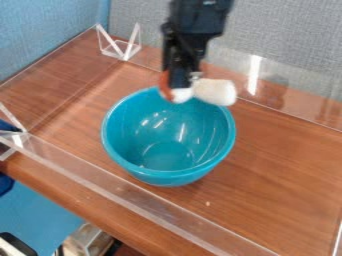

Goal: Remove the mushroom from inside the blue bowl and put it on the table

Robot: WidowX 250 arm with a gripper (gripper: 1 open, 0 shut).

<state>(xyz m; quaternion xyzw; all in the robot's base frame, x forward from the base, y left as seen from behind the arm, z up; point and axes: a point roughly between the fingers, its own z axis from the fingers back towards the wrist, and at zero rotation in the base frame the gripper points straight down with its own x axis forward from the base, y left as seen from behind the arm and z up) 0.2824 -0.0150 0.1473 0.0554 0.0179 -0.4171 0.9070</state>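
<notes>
One mushroom (pixel 203 92) hangs clear above the far rim of the one blue bowl (pixel 168 134), pinched by its cap in the narrowly parted fingers (pixel 178 86), over the wooden surface (pixel 287 165).

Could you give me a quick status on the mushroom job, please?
Gripper shut on mushroom, hanging above bowl. Bowl inside bare. Table to the side open for set-down, nothing in the way.

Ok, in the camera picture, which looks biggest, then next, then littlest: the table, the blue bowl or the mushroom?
1. The table, by far the biggest.
2. The blue bowl.
3. The mushroom, littlest, though the gripper holds it up above the bowl, which may change how big it looks.
</notes>
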